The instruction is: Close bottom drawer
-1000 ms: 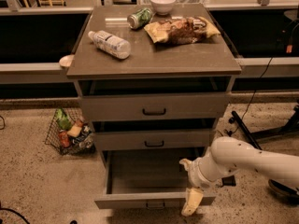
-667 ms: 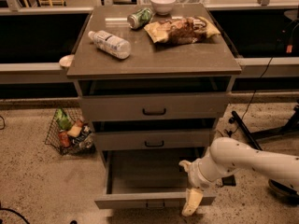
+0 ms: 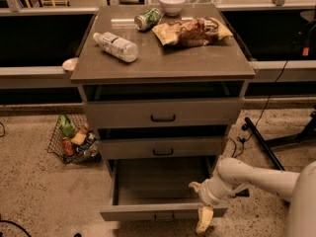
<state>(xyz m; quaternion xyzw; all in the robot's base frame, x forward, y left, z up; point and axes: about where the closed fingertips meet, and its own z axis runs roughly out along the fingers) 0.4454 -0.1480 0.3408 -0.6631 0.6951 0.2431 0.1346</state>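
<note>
- The bottom drawer (image 3: 138,213) sits in the lower centre of the frame, pulled well out from under the table, with its inside bare and its front panel nearest the camera.
- The claw (image 3: 200,204) is at the right end of that front panel, reaching in from the white arm (image 3: 256,177) at the lower right. It looks released: one of its fingers (image 3: 194,185) shows over the drawer's inside and the other hangs down in front of the panel, with the panel's edge apparently between them.
- Closing needs a push, not a grasp. I would set the outer finger flat against the panel's face and drive straight toward the top of the frame, along the drawer's slides.
- The contact is well off to the right of the small dark handle (image 3: 164,216), so an off-centre push may skew the drawer and bind it. Sliding the claw toward the handle first would give a squarer push.
- The inner finger should be lifted clear before the panel nears the middle drawer (image 3: 197,147), or it could be pinched under that drawer's front.
- Push slowly and stop when the panel lines up with the fronts above it.
</note>
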